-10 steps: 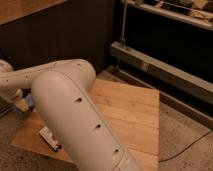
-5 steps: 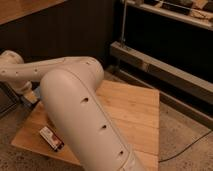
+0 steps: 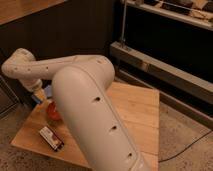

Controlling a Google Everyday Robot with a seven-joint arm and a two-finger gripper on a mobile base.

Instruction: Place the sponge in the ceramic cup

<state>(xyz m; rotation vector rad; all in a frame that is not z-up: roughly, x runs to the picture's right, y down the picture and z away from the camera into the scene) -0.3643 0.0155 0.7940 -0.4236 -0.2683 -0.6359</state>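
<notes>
Wooden table (image 3: 136, 116) edge, hand (image 3: 39, 94) near cup (image 3: 53, 111)

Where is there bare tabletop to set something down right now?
The widest bare wood is the right half of the table, between the arm and the right edge. A small patch lies left of the red-and-white packet. The back-left is crowded: gripper, sponge and ceramic cup cluster together.

Lab-like workroom: plywood bench (image 3: 136, 111) on speckled floor (image 3: 186, 131), metal shelving (image 3: 165, 14) behind; the claw (image 3: 39, 96) hangs over the bench's left end.
</notes>
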